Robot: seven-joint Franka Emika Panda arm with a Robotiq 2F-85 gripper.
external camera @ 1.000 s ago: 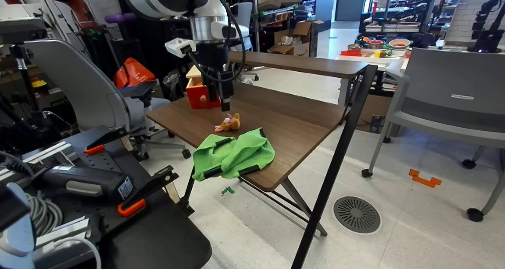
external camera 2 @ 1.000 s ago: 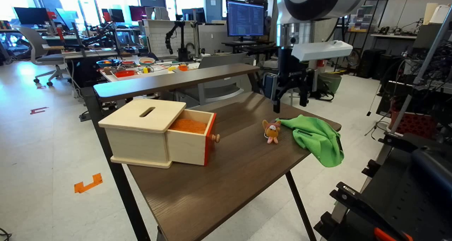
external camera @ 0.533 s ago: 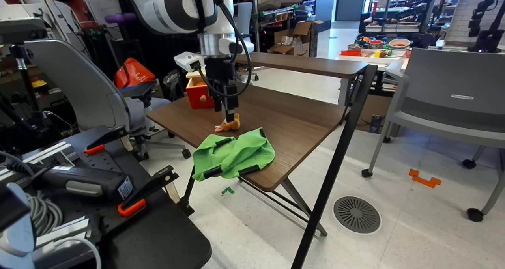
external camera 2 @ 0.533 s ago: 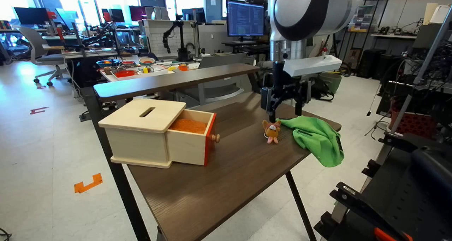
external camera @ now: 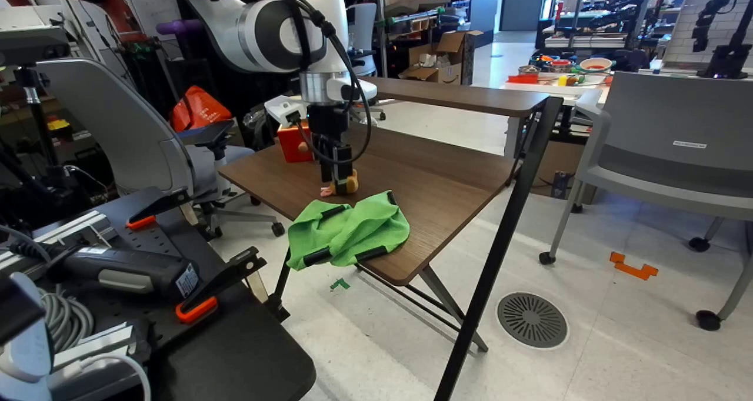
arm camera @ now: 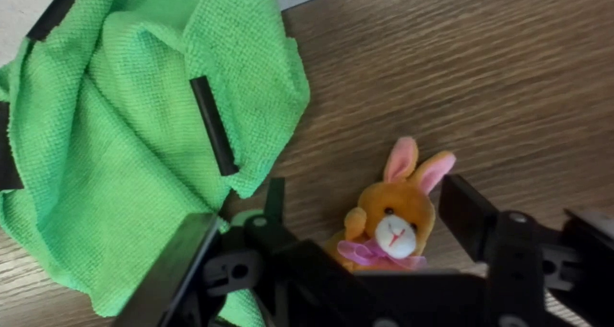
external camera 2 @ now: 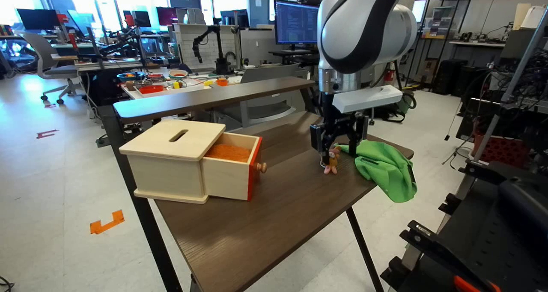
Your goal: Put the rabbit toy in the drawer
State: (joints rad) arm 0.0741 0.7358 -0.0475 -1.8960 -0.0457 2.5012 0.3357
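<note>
In the drawer (external camera 2: 227,178) lies orange fabric (external camera 2: 230,152), apparently; rabbit (arm camera: 394,212) outside.

No legible text; print on chair label (external camera: 689,144), monitor (external camera 2: 295,23) too small.

Room identified as a robotics laboratory. Evidence, from where I stand: a white-and-black jointed robot arm (external camera 2: 351,31), a slim black robot arm (external camera 2: 220,48), a red jointed robot arm (external camera: 119,14), a black-framed monitor (external camera 2: 296,22) lit blue, an angular orange tape mark (external camera 2: 117,218) on pale tiled flooring (external camera 2: 47,172).
</note>
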